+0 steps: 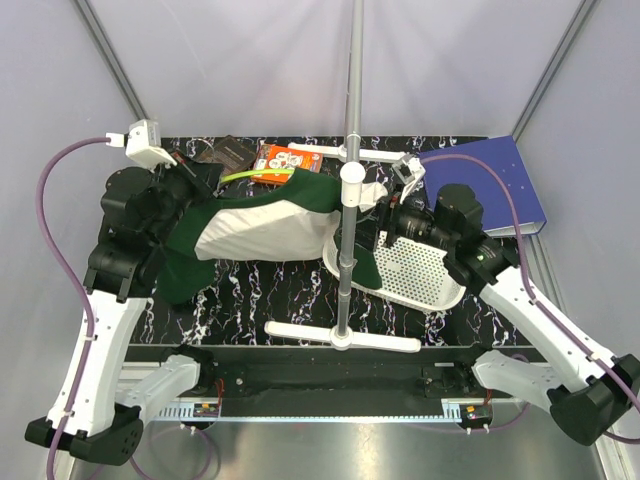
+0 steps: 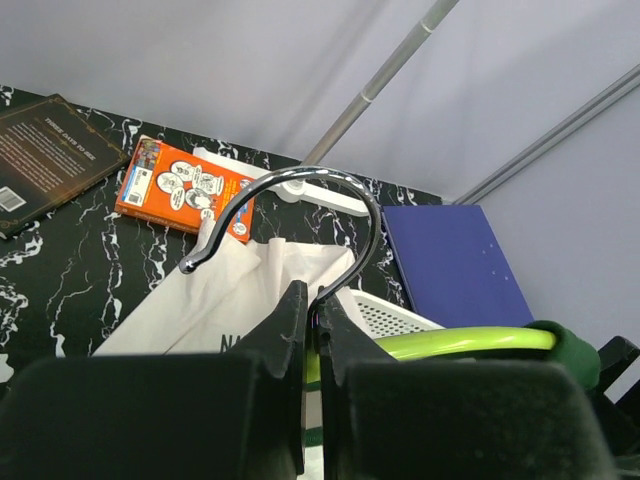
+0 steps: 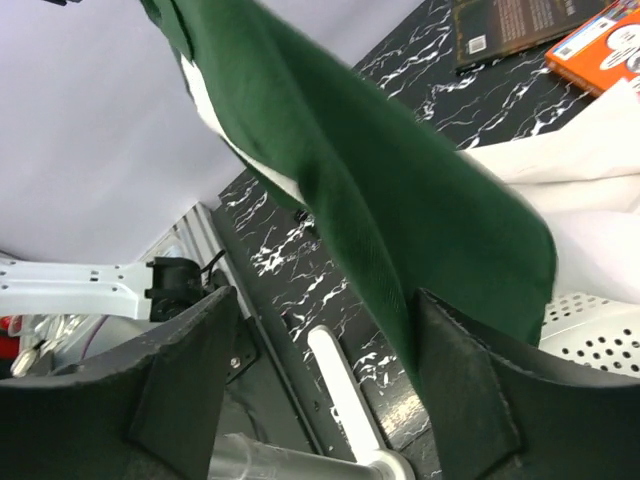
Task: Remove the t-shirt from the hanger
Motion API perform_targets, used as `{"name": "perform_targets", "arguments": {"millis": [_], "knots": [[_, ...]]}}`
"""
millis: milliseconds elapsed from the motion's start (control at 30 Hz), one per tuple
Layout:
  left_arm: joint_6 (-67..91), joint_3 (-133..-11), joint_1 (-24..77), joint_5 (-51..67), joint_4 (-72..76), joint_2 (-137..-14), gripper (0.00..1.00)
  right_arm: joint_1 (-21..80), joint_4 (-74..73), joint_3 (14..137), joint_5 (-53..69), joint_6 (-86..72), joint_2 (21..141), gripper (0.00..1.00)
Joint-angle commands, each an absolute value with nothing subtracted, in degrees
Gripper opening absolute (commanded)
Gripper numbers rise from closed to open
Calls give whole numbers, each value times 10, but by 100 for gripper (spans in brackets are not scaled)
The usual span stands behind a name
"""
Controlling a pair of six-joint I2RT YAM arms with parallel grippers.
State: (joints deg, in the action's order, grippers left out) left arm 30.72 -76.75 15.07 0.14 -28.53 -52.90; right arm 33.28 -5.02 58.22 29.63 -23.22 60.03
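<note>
Left claw (image 2: 312, 305) clamped on hanger (image 2: 470, 343) hook; right claw (image 3: 325, 300) apart, t-shirt (image 3: 400, 190) sleeve edge between jaws.

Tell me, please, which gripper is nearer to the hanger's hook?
Left. The left gripper clamps the hanger just below its hook; the right gripper stands open around the t-shirt's green sleeve, well apart.

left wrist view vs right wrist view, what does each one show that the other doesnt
Only the left wrist view: the left gripper shut on the metal hook of the lime-green hanger, and a blue folder.

Only the right wrist view: the right gripper open, with the dark green sleeve of the t-shirt hanging between its fingers.

Both: the t-shirt's white cloth, the orange book, the dark book, the white basket and the marbled table.
</note>
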Motion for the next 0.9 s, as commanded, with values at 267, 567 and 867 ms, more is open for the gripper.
{"name": "perform_targets", "arguments": {"millis": [267, 567, 867], "knots": [[347, -751, 149, 17, -207, -482, 0, 333, 16, 597, 206, -190, 613, 50], [351, -707, 149, 7, -183, -470, 0, 333, 77, 607, 182, -298, 632, 16], [399, -647, 149, -118, -144, -397, 0, 333, 71, 577, 12, -406, 587, 0]]}}
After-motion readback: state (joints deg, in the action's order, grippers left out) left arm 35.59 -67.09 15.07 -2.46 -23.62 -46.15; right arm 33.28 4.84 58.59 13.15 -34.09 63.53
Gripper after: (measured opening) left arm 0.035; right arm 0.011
